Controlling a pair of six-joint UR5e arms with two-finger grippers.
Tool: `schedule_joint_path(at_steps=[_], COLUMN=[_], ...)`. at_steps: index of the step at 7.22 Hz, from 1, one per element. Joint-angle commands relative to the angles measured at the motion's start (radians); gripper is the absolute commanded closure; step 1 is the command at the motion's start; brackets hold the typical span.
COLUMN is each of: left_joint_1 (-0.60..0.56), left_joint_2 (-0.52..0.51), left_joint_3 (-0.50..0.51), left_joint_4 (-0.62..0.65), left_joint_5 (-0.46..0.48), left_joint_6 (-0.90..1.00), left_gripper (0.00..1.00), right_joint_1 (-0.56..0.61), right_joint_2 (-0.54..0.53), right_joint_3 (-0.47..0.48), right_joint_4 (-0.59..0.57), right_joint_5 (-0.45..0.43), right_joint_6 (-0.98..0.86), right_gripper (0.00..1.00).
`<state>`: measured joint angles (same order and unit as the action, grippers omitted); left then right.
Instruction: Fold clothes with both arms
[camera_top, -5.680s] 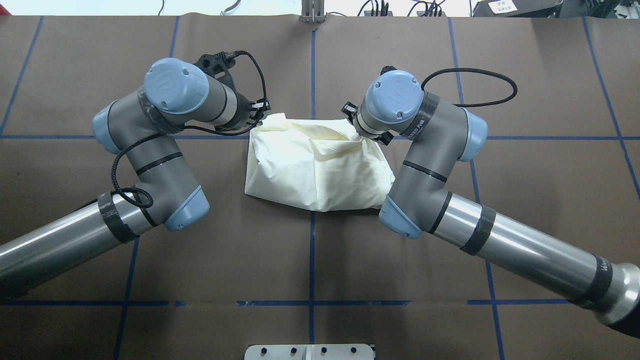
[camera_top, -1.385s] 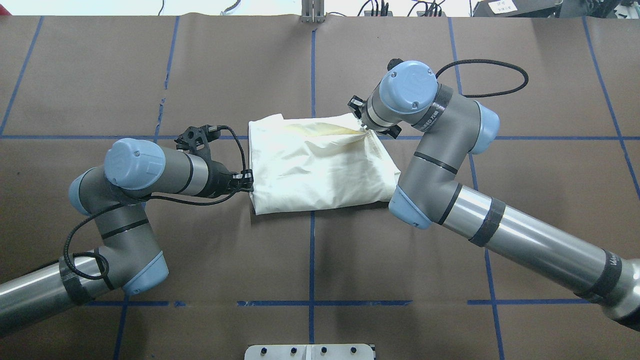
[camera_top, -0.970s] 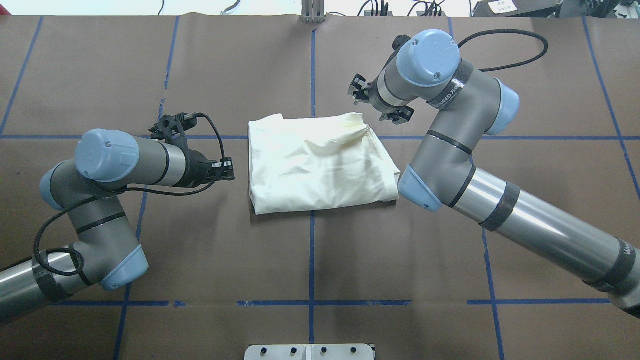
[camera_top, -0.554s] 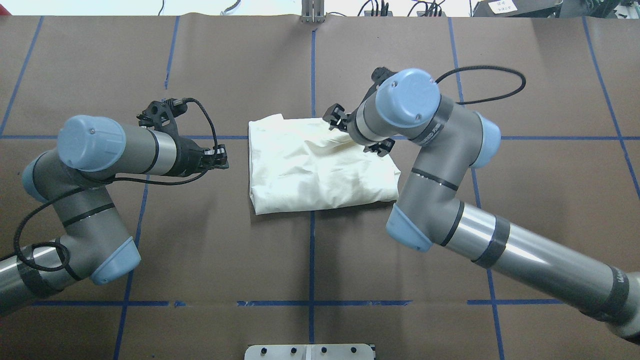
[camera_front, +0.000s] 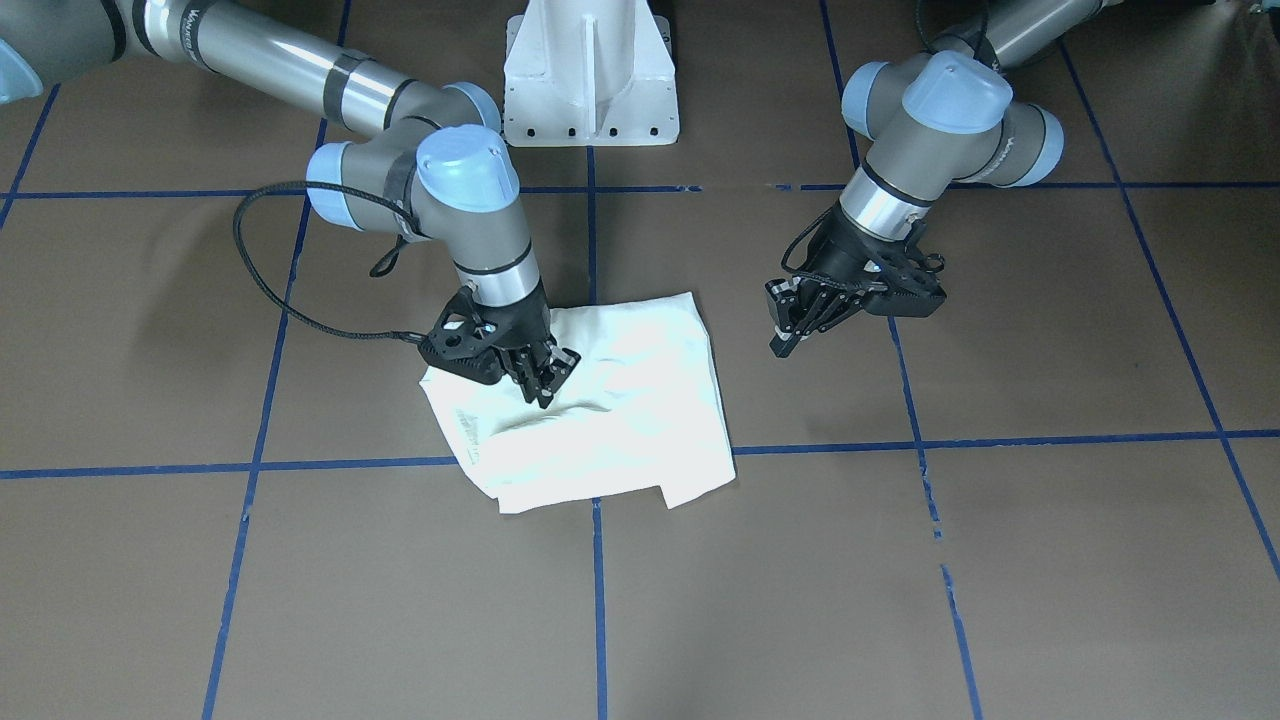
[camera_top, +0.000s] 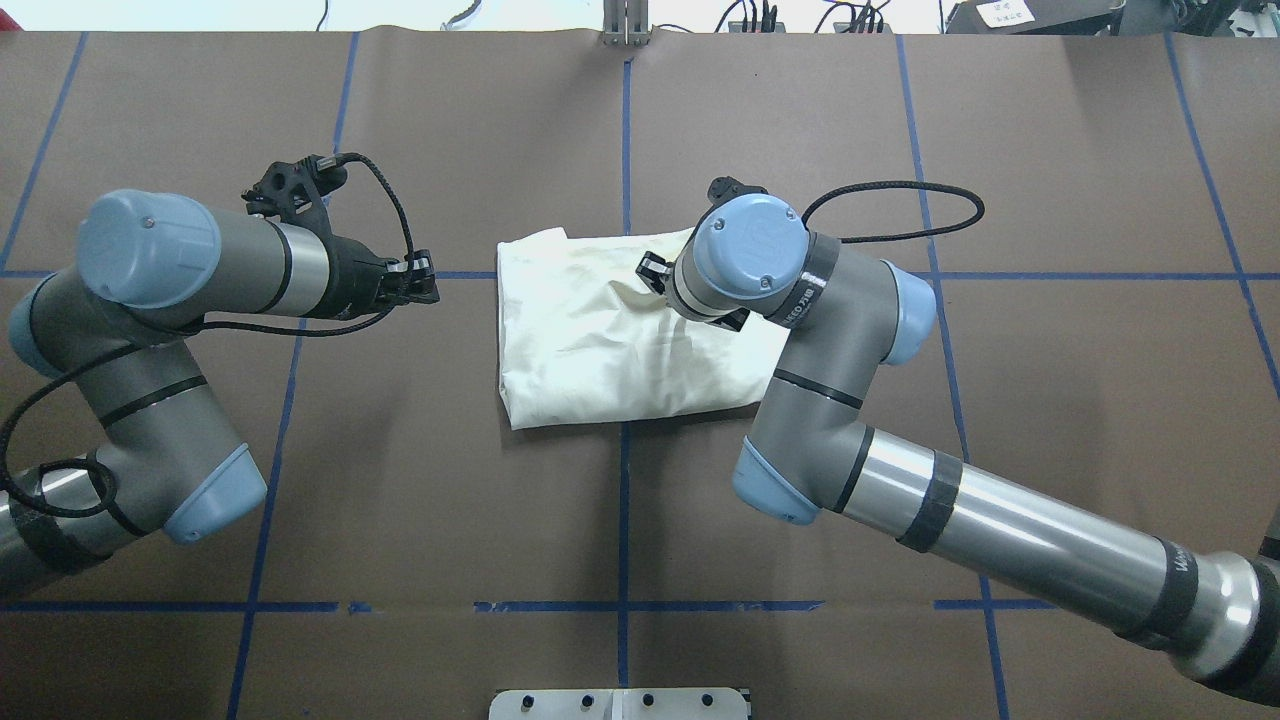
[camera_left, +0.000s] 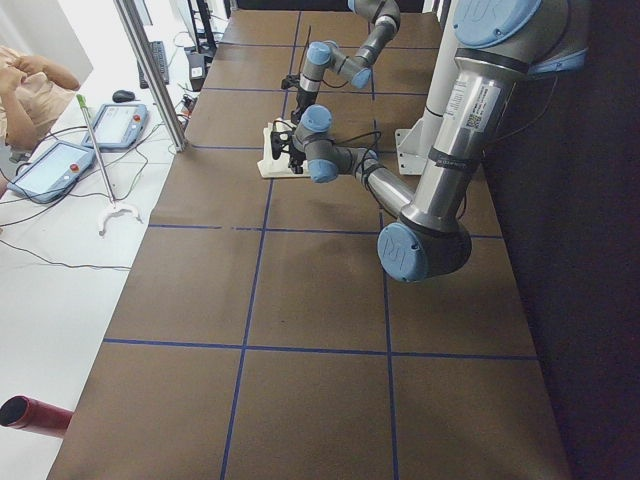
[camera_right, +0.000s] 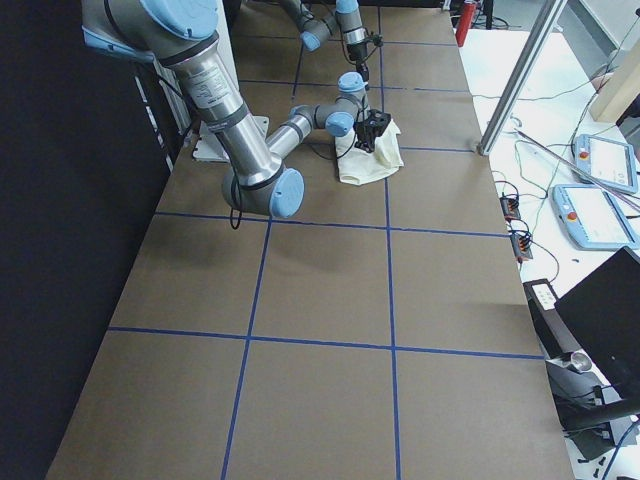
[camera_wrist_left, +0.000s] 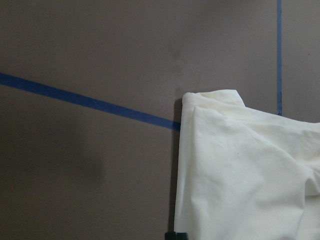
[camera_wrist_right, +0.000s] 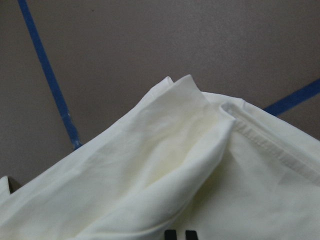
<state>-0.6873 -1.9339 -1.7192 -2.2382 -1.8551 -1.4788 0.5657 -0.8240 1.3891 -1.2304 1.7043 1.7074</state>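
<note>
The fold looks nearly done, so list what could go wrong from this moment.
The right gripper hovers just above the folded T-shirt's puffed ridge; any sideways drag could pull layers open. The left gripper hangs clear of the cloth, so nothing pins the bundle; it may slide on the table.

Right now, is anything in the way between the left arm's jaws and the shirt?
No, nothing visible. Only bare brown table lies between the left arm's jaws and the nearest edge of the folded cream shirt. The jaws stand apart from it.
</note>
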Motion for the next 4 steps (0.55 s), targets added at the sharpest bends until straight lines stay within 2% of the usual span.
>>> schedule_joint_path(at_steps=[1,2,3,4], left_joint_1=[-0.006,-0.006,-0.005,-0.005], left_joint_2=[0.0,0.001,0.0,-0.002], left_joint_3=[0.001,0.001,0.01,0.01], left_joint_4=[0.0,0.0,0.0,0.0], left_joint_5=[0.001,0.001,-0.001,0.0], left_joint_6=[0.0,0.0,0.0,0.0], left_gripper=[1.0,1.0,1.0,1.0], right_joint_1=[0.034,0.09,0.17,0.213], right_joint_2=[0.074,0.112,0.14,0.135], right_joint_3=[-0.167,-0.291,-0.333,-0.334], right_joint_4=[0.087,0.179,0.18,0.178], right_joint_5=[0.008,0.036,0.107,0.135], right_joint_6=[-0.044,-0.087,-0.174,-0.216], right_gripper=[1.0,1.0,1.0,1.0])
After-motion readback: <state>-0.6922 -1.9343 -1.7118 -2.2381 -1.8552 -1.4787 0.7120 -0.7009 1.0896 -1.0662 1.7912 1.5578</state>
